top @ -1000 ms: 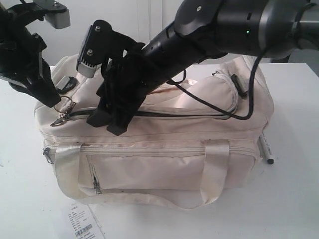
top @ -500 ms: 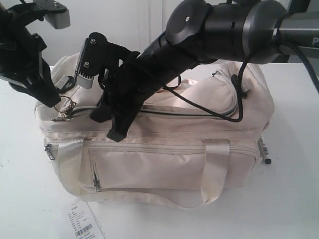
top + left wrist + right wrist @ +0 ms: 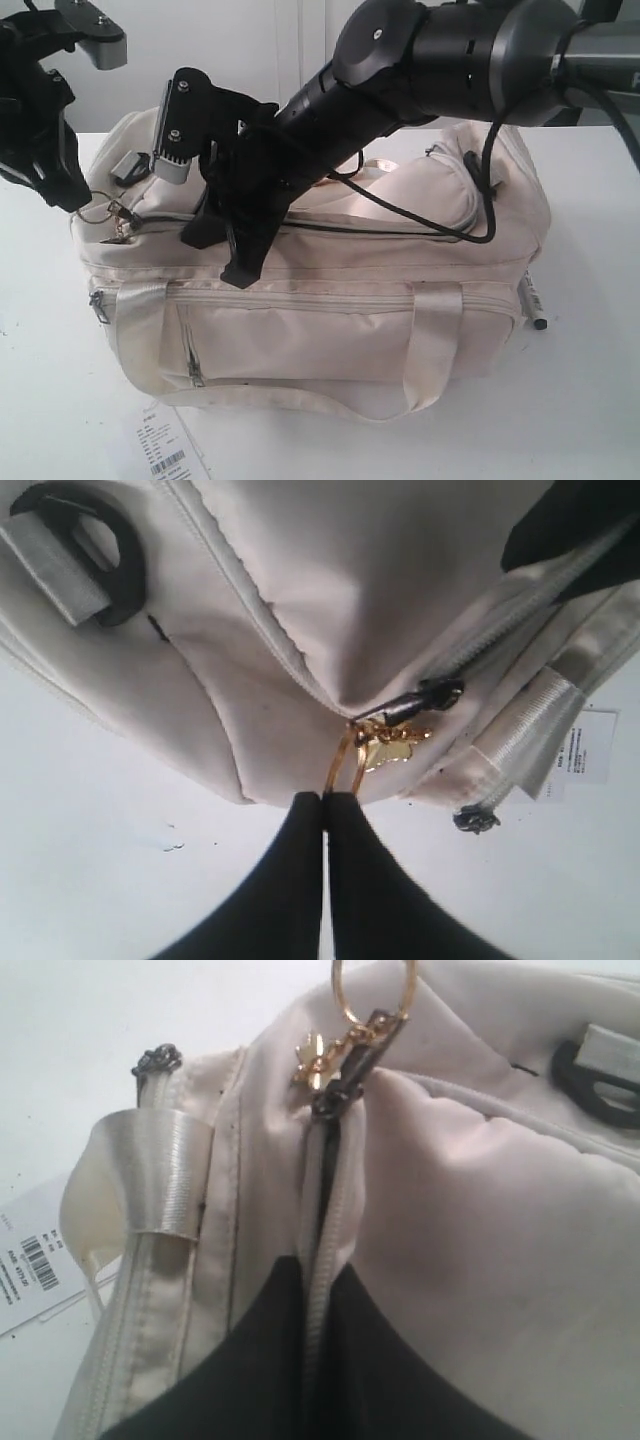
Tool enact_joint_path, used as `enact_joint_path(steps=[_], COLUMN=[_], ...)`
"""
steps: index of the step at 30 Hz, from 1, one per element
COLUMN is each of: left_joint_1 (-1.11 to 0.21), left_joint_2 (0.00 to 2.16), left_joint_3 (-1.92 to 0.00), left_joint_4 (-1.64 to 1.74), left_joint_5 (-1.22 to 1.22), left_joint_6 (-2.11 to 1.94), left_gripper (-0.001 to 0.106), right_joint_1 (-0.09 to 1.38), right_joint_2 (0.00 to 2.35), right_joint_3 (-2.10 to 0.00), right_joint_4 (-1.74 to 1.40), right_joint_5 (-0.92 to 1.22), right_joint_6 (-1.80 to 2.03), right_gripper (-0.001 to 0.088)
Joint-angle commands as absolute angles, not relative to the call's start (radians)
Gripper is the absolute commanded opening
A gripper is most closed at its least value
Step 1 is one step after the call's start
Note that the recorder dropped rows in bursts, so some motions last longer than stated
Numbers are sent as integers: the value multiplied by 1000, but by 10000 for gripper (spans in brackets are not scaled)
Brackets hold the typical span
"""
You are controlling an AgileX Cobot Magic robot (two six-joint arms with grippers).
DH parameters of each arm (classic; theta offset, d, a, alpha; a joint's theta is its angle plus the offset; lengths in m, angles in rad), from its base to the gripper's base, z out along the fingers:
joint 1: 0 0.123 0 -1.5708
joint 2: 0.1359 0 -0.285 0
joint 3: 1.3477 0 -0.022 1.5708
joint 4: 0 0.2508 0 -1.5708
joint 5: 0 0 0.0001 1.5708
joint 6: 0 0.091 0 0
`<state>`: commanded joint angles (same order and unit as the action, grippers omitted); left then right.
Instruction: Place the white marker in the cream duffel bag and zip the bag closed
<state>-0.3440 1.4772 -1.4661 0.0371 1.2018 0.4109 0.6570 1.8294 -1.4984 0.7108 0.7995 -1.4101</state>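
The cream duffel bag [image 3: 330, 320] lies across the table. Its top zip slider [image 3: 420, 698] sits at the bag's left end, with a gold ring pull [image 3: 343, 763] and charm. My left gripper [image 3: 80, 205] [image 3: 324, 798] is shut on that ring, just off the bag's left end. Further along the bag top, my right gripper [image 3: 213, 260] [image 3: 315, 1280] is shut on the zip seam [image 3: 322, 1210], pinching the fabric. The white marker [image 3: 533, 302] lies on the table against the bag's right end, outside the bag.
A white barcoded paper tag [image 3: 165, 450] lies on the table in front of the bag's left corner. A webbing handle [image 3: 430, 340] loops over the bag's front. A grey buckle [image 3: 90, 550] sits on the left end. The white table [image 3: 590, 400] runs to the right.
My left gripper has stayed shut on the ring pull, with the slider still at the bag's left end. The right gripper has closed on the seam, shifting only slightly.
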Motion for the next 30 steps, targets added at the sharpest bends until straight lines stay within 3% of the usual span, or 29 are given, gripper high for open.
enact_joint_path(steps=[7, 30], left_joint_1=[-209, -101], left_joint_2=[1477, 1477], left_joint_3=[-1465, -1375], left_joint_4=[-57, -90], left_joint_5=[1197, 1092], left_joint_6=[428, 457], left_gripper=[0, 0], right_joint_1=[657, 636], right_joint_2=[1828, 1819], right_joint_3=[-1498, -1498], right_joint_4=[698, 678], right_joint_5=[796, 777], right_joint_6=[-1410, -1410], right_gripper=[0, 0])
